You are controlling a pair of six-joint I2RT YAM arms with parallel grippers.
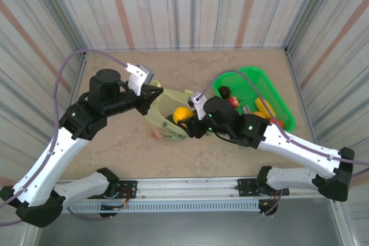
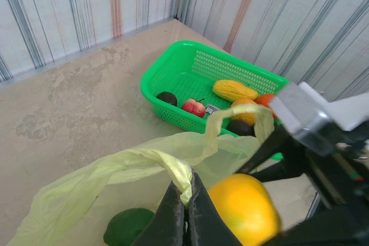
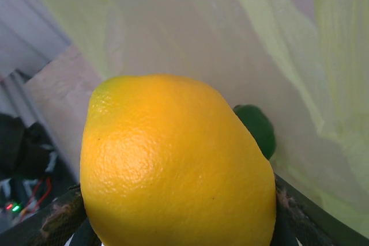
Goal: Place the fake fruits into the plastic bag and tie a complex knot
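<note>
The translucent yellow-green plastic bag [image 1: 163, 120] lies mid-table with its mouth held up. My left gripper [image 1: 151, 93] is shut on the bag's bunched rim [image 2: 179, 171], its fingertips [image 2: 199, 200] pinching the film. My right gripper [image 1: 189, 121] is shut on a yellow-orange fake fruit [image 1: 183, 114] at the bag's mouth; that fruit [image 3: 173, 165] sits between the dark fingers [image 3: 57, 218]. A green fruit [image 2: 128, 227] lies inside the bag [image 3: 190, 38], beyond the held one. More fake fruits are in the basket: yellow [image 2: 233, 90], red [image 2: 195, 107], dark [image 2: 167, 98], orange [image 2: 265, 100].
The rigid bright green basket [image 1: 283, 108] stands at the right rear of the table, just past my right arm. Striped walls close in the table on three sides. Bare tabletop [image 1: 115, 148] lies left of and in front of the bag.
</note>
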